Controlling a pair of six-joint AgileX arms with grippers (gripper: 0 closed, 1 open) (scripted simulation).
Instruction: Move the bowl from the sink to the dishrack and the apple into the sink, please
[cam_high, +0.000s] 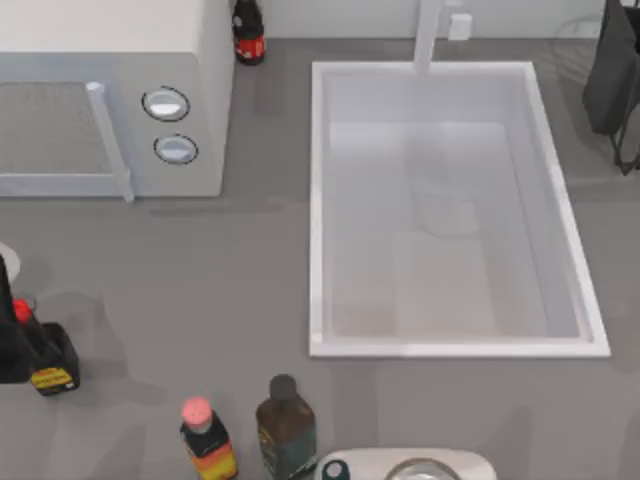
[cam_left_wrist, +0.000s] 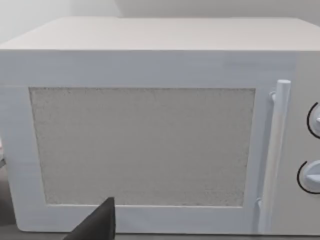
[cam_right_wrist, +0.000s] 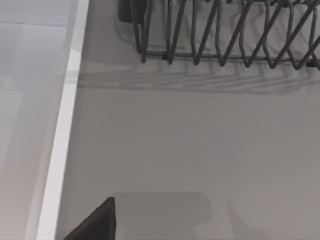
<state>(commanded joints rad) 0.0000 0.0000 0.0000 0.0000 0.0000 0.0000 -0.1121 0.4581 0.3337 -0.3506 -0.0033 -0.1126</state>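
Sink (cam_high: 450, 345) basin lies bare and white beside the microwave (cam_high: 110, 90), holding neither bowl nor apple, so neither move looks finished, and I cannot tell how either pincer stands near the wire dishrack (cam_right_wrist: 225, 40).

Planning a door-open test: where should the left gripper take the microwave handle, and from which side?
Grip the handle bar mid-length, between its two mounts, approaching from the microwave's front. The bar stands vertical and off the door, so a sideways pinch fits around it.
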